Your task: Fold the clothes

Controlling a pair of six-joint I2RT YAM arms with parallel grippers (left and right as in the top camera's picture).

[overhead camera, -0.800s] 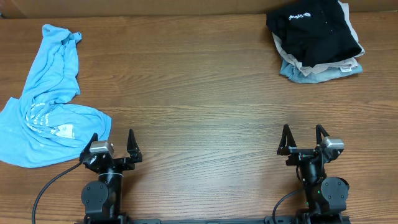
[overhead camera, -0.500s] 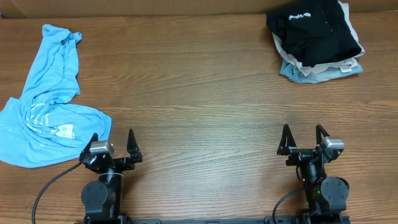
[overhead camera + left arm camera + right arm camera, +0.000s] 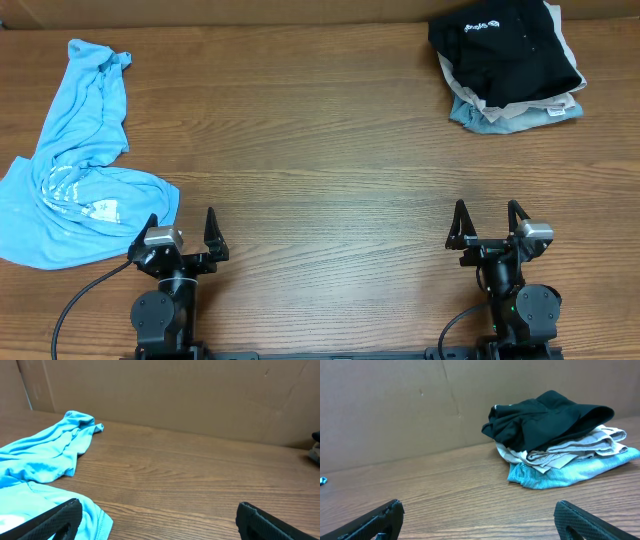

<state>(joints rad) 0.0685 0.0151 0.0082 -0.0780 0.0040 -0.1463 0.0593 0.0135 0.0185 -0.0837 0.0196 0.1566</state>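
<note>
The clothes (image 3: pixel 80 190): one light sky-blue short-sleeved T-shirt with white print, unfolded, lay crumpled and twisted at the far left of the table (image 3: pixel 330 150), one part drawn out toward the back edge and the wider part heaped near the front. Its left side ran out of the overhead view, so whether it overhung the table's edge could not be told. The table was brown wood-grain, bare across its middle. A stack of folded garments (image 3: pixel 510 80) sat at the back right corner, well apart from the T-shirt: a black garment (image 3: pixel 500 45) with a small white logo on top, beige and grey-blue pieces beneath. The left gripper (image 3: pixel 181 220) was parked at the front left, jaws spread fully wide and holding nothing; its outer finger (image 3: pixel 60 519) stood just beside the T-shirt's near hem. The right gripper (image 3: pixel 487 210) was at the front right, jaws likewise spread wide and empty. A black cable (image 3: pixel 75 300) curled near the left arm's base. Hazards, as judged: the thin fabric was bunched in layers, so a pinch could take several plies or a single fold and tighten the twist instead of flattening it; the near hem might snag on the left finger; a pull toward the left could drag cloth off the table.
</note>
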